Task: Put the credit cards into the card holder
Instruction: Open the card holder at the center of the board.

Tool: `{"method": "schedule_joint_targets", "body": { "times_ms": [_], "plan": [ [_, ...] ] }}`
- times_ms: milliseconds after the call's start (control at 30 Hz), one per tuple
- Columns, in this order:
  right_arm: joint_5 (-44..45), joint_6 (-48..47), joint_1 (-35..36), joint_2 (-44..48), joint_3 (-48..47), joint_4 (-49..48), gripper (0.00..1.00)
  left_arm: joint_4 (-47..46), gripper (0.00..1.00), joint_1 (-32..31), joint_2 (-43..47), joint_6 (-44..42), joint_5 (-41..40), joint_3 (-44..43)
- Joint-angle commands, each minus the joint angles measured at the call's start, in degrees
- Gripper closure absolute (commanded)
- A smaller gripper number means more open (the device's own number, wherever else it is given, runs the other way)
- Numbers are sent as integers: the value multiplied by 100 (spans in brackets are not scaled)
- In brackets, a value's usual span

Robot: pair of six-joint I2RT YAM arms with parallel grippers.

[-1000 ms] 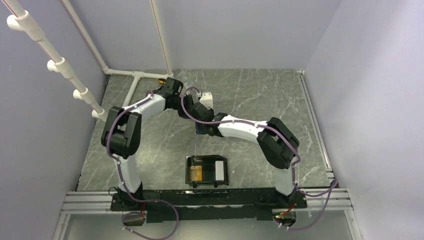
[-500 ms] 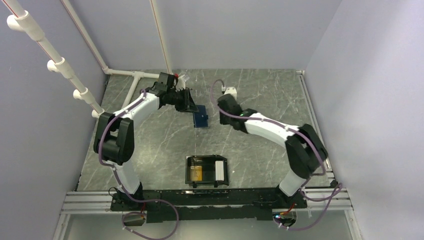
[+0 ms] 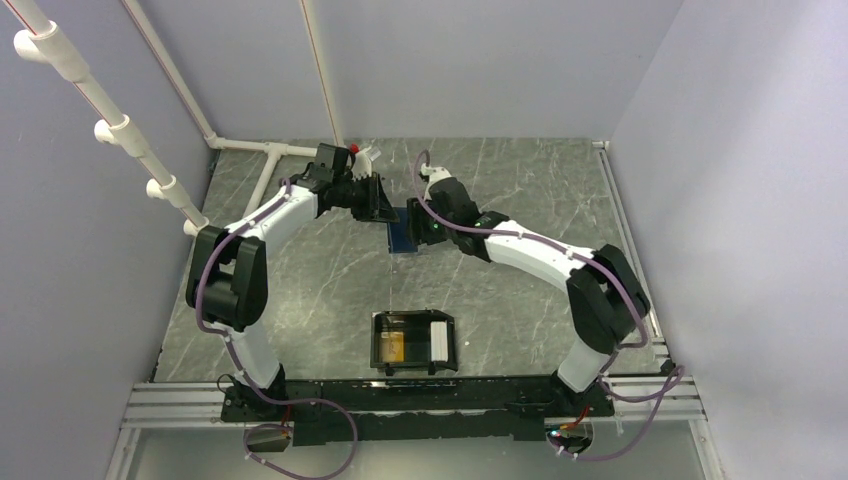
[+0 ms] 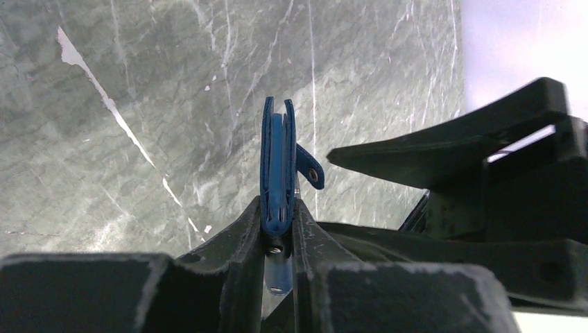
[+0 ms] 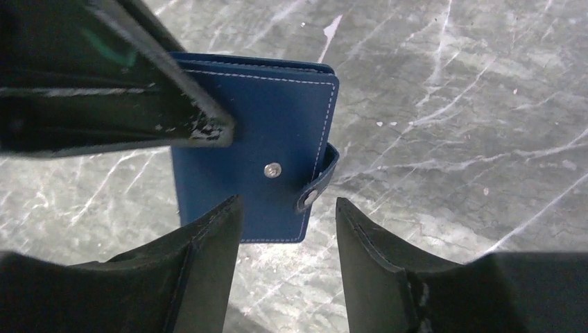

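Observation:
My left gripper [image 4: 277,211] is shut on the upper edge of a dark blue folding wallet [image 4: 277,159], which it holds upright above the table at the back centre [image 3: 402,233]. The wallet's snap strap [image 5: 315,186] hangs unfastened. My right gripper [image 5: 288,215] is open just in front of the wallet's flat face [image 5: 256,139], with nothing between its fingers [image 5: 208,239]. The black card holder [image 3: 414,322] sits near the front centre, with one orange-gold credit card [image 3: 391,346] lying inside it beside a white strip [image 3: 437,343]. Any other cards are hidden.
White pipes [image 3: 262,165] run along the table's back left corner and left wall. Both arms meet over the back centre of the marble table [image 3: 300,290]. A metal rail [image 3: 420,395] edges the front.
The right arm swung away to the right, then came back to the wallet with its jaws now open. The left gripper has kept hold of the wallet at the back centre.

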State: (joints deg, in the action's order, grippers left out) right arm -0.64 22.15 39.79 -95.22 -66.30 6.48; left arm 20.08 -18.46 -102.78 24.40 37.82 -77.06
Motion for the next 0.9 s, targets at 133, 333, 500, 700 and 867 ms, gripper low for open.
{"method": "schedule_joint_targets", "body": {
  "times_ms": [133,333,500,700,867],
  "plan": [
    [870,207,11,-357,-368,195,61,-64,100,-44,260,-208,171,-124],
    [1185,142,2,-281,-249,159,100,-74,100,-61,192,-191,208,-121],
    [429,143,-224,182,449,-466,100,174,99,-75,-332,-18,132,-262],
    [-373,316,-279,311,679,-842,100,173,63,-70,-967,387,120,-398],
    [-414,390,-320,342,582,-676,100,507,40,-70,-1018,319,-280,-464]
  ]
}}
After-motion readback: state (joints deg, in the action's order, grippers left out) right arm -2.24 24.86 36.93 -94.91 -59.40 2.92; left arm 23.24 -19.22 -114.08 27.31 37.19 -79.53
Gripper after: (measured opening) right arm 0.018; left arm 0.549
